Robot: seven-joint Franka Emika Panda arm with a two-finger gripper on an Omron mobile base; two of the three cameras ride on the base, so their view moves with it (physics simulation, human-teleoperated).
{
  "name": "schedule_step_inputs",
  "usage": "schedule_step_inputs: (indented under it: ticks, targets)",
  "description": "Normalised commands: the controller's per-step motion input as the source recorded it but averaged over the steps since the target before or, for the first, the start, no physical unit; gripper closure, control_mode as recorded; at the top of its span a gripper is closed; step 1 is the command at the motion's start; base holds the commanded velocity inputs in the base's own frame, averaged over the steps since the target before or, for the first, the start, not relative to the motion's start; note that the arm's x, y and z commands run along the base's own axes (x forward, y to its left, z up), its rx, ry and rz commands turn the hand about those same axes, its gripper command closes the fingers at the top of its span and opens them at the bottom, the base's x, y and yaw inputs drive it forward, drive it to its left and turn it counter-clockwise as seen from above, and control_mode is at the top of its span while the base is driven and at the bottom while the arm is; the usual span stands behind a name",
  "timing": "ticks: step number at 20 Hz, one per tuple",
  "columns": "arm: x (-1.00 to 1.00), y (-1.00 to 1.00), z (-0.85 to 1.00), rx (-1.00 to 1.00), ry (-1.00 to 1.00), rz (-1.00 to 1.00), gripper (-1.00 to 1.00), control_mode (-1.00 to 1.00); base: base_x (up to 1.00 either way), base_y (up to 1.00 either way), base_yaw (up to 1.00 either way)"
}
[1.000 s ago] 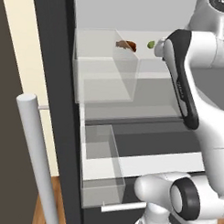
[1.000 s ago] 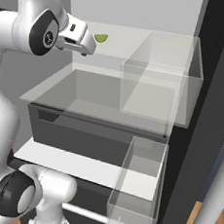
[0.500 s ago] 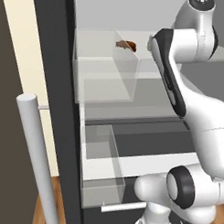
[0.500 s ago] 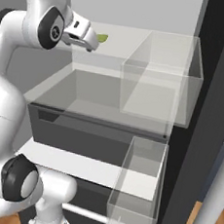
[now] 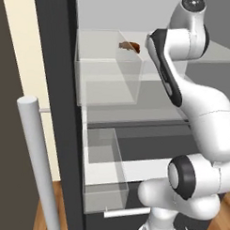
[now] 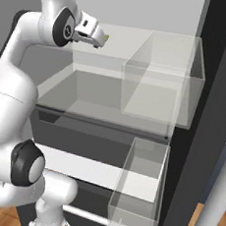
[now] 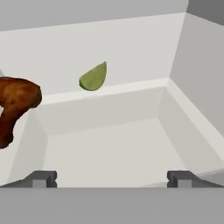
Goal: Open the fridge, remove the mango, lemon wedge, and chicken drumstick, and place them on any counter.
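1. The fridge (image 5: 57, 63) is seen with its door open, and the pale inner shelves and clear bins are shown in both base views.
2. The silver bar handle (image 5: 37, 161) of the open door is seen at the lower left of the left base view.
3. The white arm is raised up to the top shelf (image 6: 138, 36), and the gripper (image 6: 96, 35) is held at the front of this shelf, pointing inward.
4. The jaws are seen wide apart in the hand view, one dark tip at each lower corner, and nothing is held between them.
5. The chicken drumstick (image 7: 15, 107) is seen at the left edge of the hand view, lying on the white shelf; in the left base view it is found on the top shelf, just left of the arm's upper link.
6. The lemon wedge (image 7: 93, 77) is placed to the right of the drumstick and further back, around the middle of the shelf's depth, well apart from the finger tips.
7. In the right base view a small yellow-green spot of the wedge is seen just beside the gripper.
8. A clear bin (image 6: 163, 80) is mounted to the right below the top shelf, and a smaller clear bin (image 6: 139, 187) is seen lower down.
9. The mango cannot be found in these views.
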Motion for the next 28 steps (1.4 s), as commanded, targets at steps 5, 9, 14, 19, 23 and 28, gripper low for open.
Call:
schedule_step_inputs:
  ticks: [5,9,14,19,23,28]
  targets:
    - [0.54,0.0,0.0,0.0,0.0,-0.01,-1.0,-1.0,0.0,0.0,0.0]
    - [0.54,0.0,0.0,0.0,0.0,-0.02,-1.0,-1.0,0.0,0.0,0.0]
    - [0.6,0.0,-0.02,0.0,0.01,-0.05,-1.0,-1.0,0.0,0.0,0.0]
    - [0.48,0.0,0.0,0.0,0.0,-0.05,-1.0,-1.0,0.0,0.0,0.0]
    - [0.42,0.0,0.0,0.0,0.0,-0.03,-1.0,-1.0,0.0,0.0,0.0]
    - [0.39,0.0,0.0,0.0,0.02,0.0,-1.0,-1.0,0.0,0.0,0.0]
